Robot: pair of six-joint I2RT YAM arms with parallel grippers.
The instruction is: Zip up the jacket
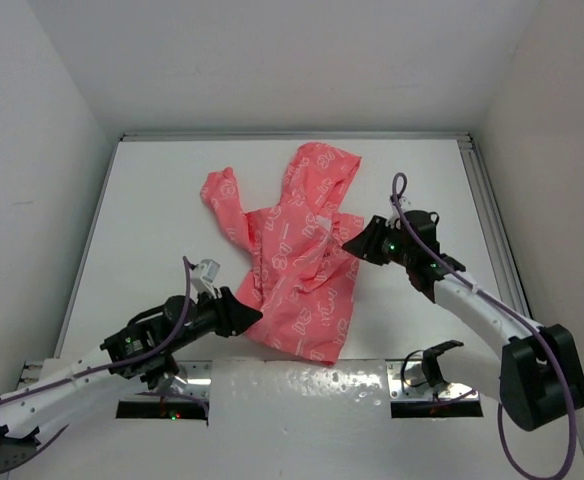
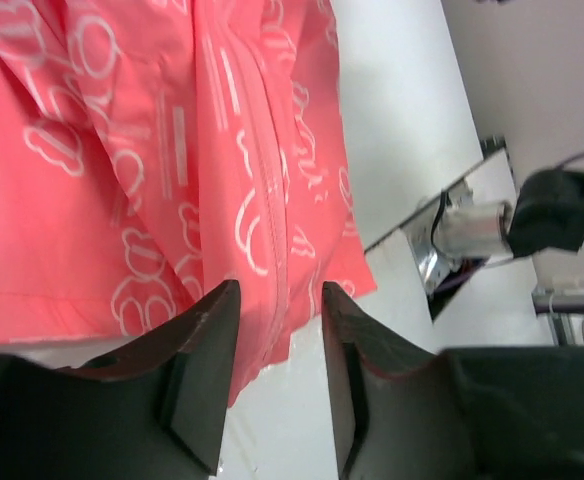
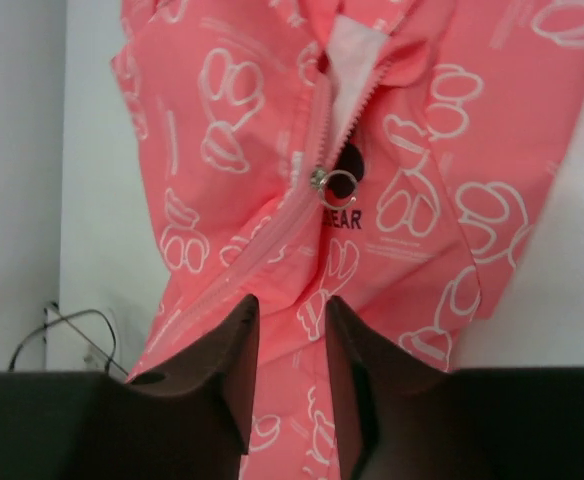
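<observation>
The coral-pink jacket (image 1: 297, 270) with white printed marks lies crumpled in the middle of the white table, hood toward the back. My left gripper (image 1: 250, 314) is open at the jacket's near-left hem. In the left wrist view the closed zipper line (image 2: 262, 190) runs down to the hem between the open fingers (image 2: 212, 330). My right gripper (image 1: 357, 245) is open over the jacket's right side. In the right wrist view the metal ring pull of the zipper slider (image 3: 332, 184) sits just beyond the fingertips (image 3: 240, 320). Above it the zipper is open, showing white lining (image 3: 354, 50).
White walls close in the table on the left, back and right. A metal rail (image 1: 492, 220) runs along the right edge. A shiny strip (image 1: 292, 385) and a black clamp (image 1: 432, 362) sit at the near edge between the arm bases. A thin cable (image 3: 72, 330) runs along each arm.
</observation>
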